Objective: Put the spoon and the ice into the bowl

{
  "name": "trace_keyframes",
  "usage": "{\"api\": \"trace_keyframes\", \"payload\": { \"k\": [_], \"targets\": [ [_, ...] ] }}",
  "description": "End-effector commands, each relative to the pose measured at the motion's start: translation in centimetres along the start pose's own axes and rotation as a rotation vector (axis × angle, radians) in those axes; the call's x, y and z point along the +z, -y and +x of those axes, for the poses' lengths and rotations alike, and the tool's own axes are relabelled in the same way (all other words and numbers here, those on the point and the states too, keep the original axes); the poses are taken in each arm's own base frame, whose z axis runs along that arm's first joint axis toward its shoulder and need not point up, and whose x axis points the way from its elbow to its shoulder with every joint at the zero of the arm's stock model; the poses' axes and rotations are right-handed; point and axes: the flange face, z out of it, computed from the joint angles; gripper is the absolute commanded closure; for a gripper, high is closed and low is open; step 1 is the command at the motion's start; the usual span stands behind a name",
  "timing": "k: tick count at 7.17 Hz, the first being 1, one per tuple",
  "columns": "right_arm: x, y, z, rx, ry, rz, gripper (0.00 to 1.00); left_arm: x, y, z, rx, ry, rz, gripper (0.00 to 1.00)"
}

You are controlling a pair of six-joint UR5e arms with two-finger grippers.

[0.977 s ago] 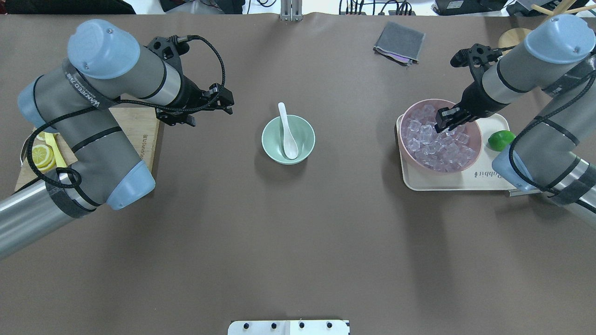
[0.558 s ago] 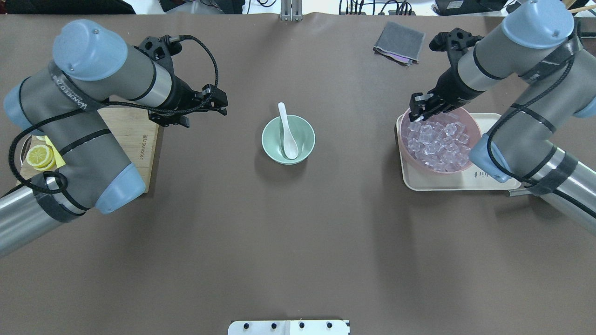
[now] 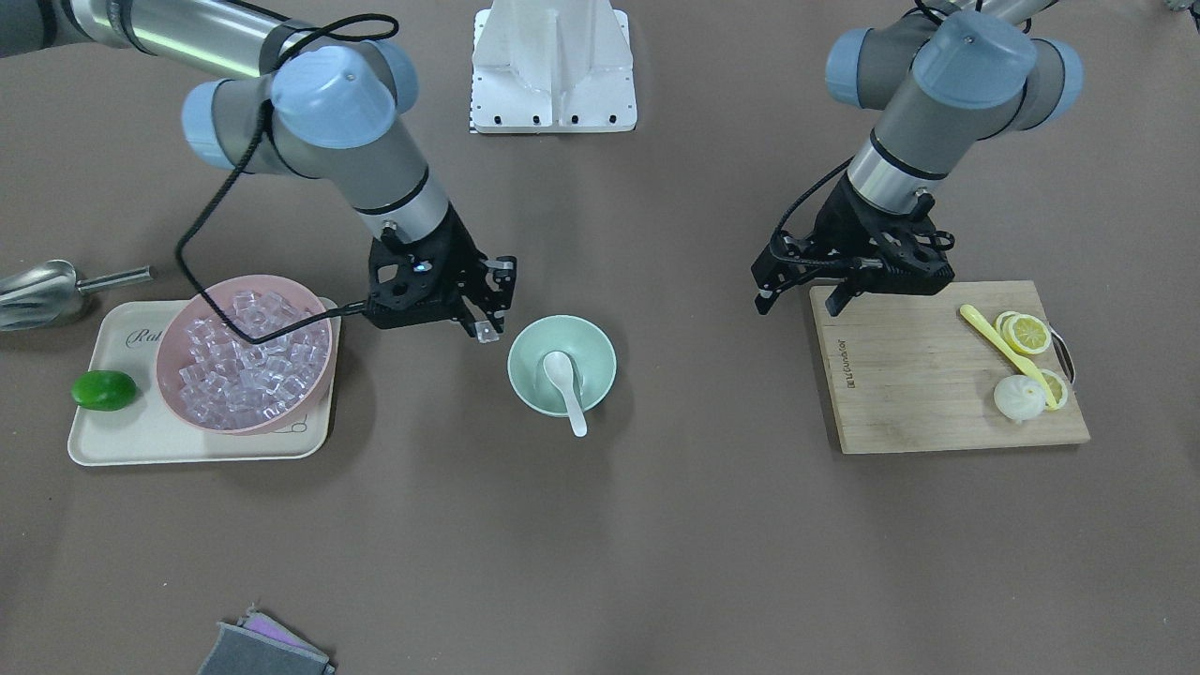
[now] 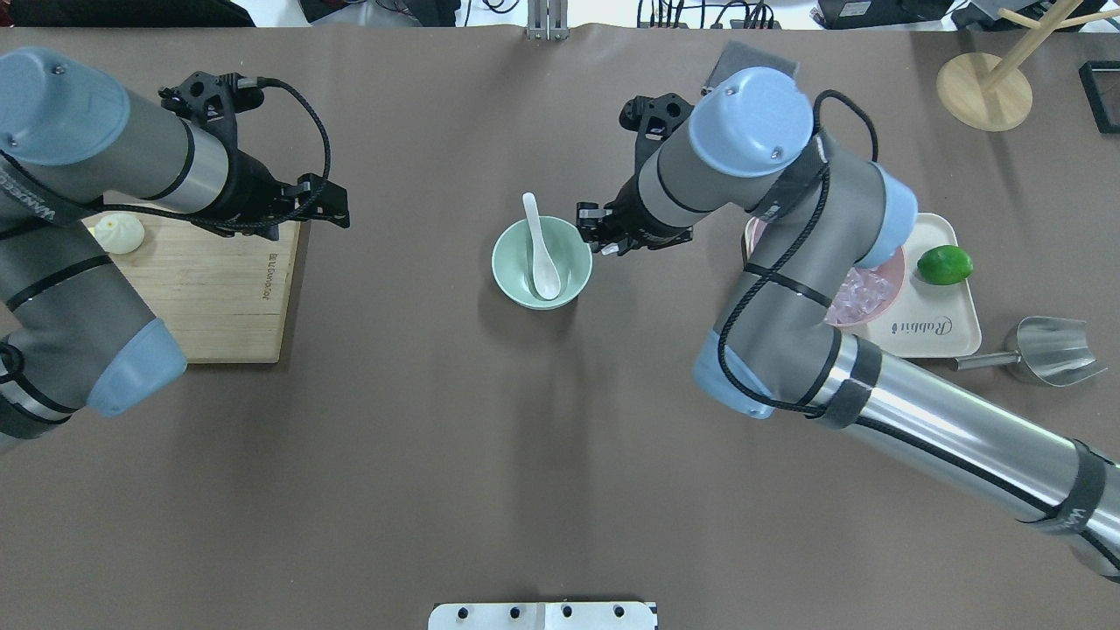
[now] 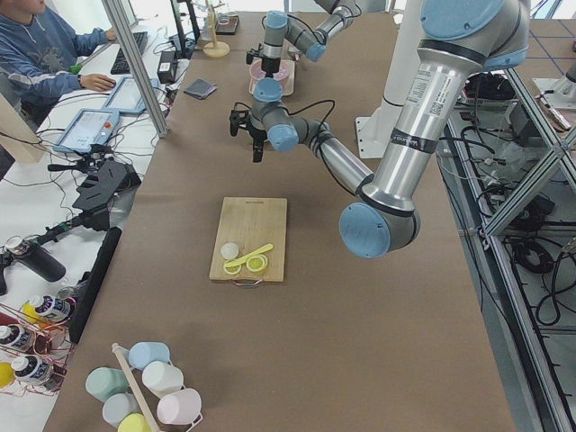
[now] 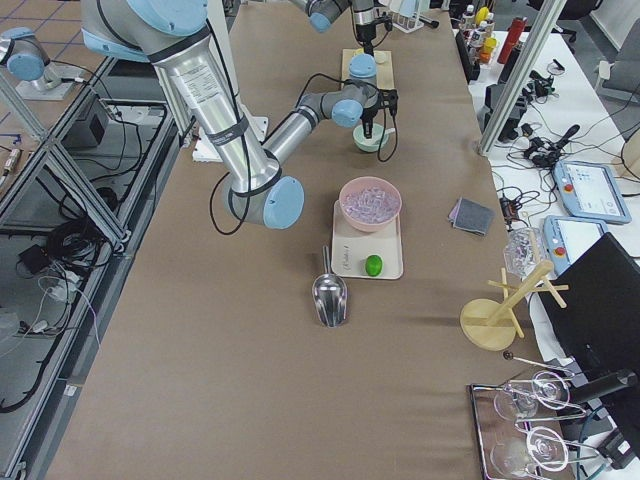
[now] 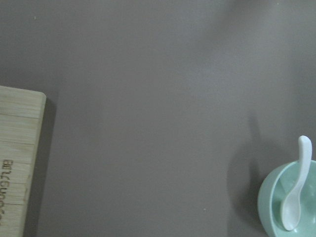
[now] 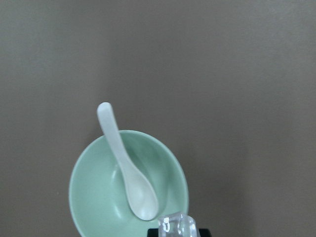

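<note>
Right gripper (image 3: 484,317) pinches an ice cube (image 8: 177,225) beside the mid-frame bowl (image 3: 517,364) — spoon (image 3: 566,379) inside; left gripper (image 3: 799,298) gapes wide.

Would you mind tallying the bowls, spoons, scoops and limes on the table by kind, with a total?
Bowls: 2 (mint-green bowl, pink bowl)
Spoons: 1 (white spoon)
Scoops: 1 (metal scoop)
Limes: 1 (lime)
Total: 5
</note>
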Motion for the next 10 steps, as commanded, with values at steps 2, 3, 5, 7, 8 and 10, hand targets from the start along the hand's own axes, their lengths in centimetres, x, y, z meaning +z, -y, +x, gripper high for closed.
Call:
{"api": "trace_keyframes", "payload": {
  "k": [2,3,5,7,8,10],
  "targets": [
    [2.4,-1.5,-5.7,0.023,-0.006,0.067,0.01,-0.2,0.6,-2.3,0.020,0.021,-0.003,0.03],
    [1.9,-1.8,-5.4,0.014,0.003,0.067,0.00,0.0,0.6,-2.4,0.017,0.024,-0.004,0.03],
    [-0.1,0.0,-1.4,-0.007,-0.014,0.096,0.00,0.1,0.7,-2.5,0.002,0.028,-0.001,0.03],
    [-2.3,4.1,10.7,-0.107,-0.104,0.083,0.00,-1.6,2.4,-5.6,-0.026,0.054,0.032,0.03],
    [-3.5,6.4,16.6,-0.105,-0.135,0.044,0.00,-3.5,4.3,-8.8,0.009,0.070,0.042,0.03],
    [-10.5,10.6,30.6,-0.192,-0.139,-0.014,0.00,-8.6,6.7,-21.7,0.133,0.119,0.022,0.03]
  ]
}}
